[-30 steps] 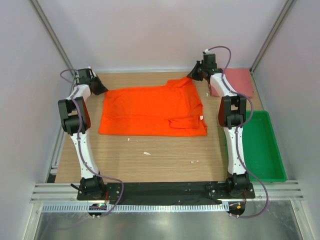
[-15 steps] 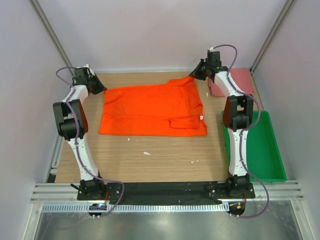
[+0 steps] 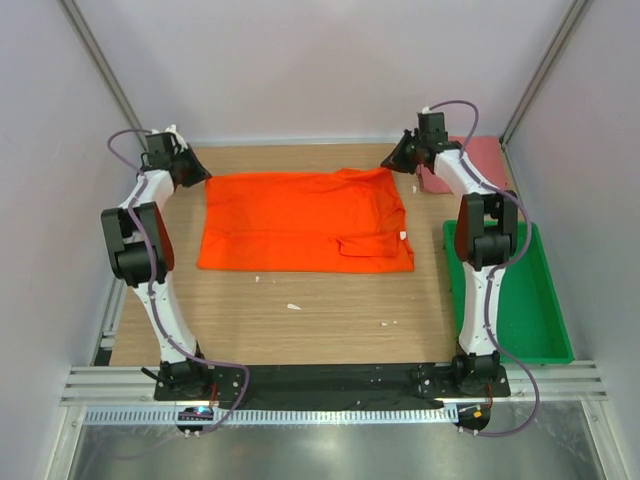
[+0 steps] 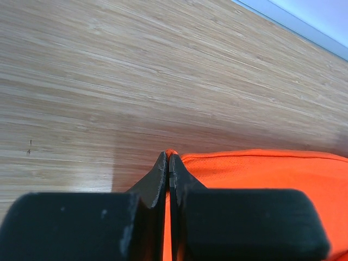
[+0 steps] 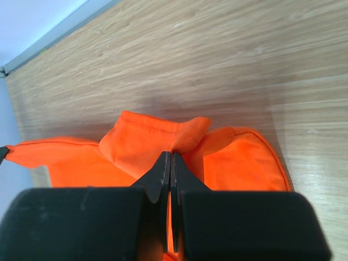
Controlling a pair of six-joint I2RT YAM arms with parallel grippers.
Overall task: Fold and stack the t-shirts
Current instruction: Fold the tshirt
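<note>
**Both far corners pinched, shirt about to be laid flat**

Top view: the orange shirt point(image 3: 300, 220) lies spread flat in the middle of the tabletop point(image 3: 320, 320), with its long edges running left to right. My left pincer point(image 3: 196, 172) sits at its far left corner and my right pincer point(image 3: 398, 160) at its far right corner. Both arms reach out to the far side. The pink shirt point(image 3: 485, 165) lies in the far right corner, partly hidden by the right arm. It looks like a compact flat piece, apart from the orange one. The tray point(image 3: 530, 300) stands along the right edge, with nothing in it that I can see.

Left wrist view: the left pincer point(image 4: 167, 157) is clamped down to a slit, with a sliver of the orange shirt point(image 4: 261, 168) showing at its tips. The hem runs off to the right, low over the tabletop point(image 4: 163, 70).

Right wrist view: the right pincer point(image 5: 168, 157) is likewise closed on the orange shirt point(image 5: 136, 141). The cloth is bunched into a small ridge at the tips, just above the tabletop point(image 5: 217, 54).

I judge the step in hand to be the spreading of the orange shirt, with both grips made and the far corners already lifted. The next move calls for lowering both corners together and laying the cloth back down flat. The cloth between them must stay taut so the shirt lands square. The bunched right corner could skew it.
</note>
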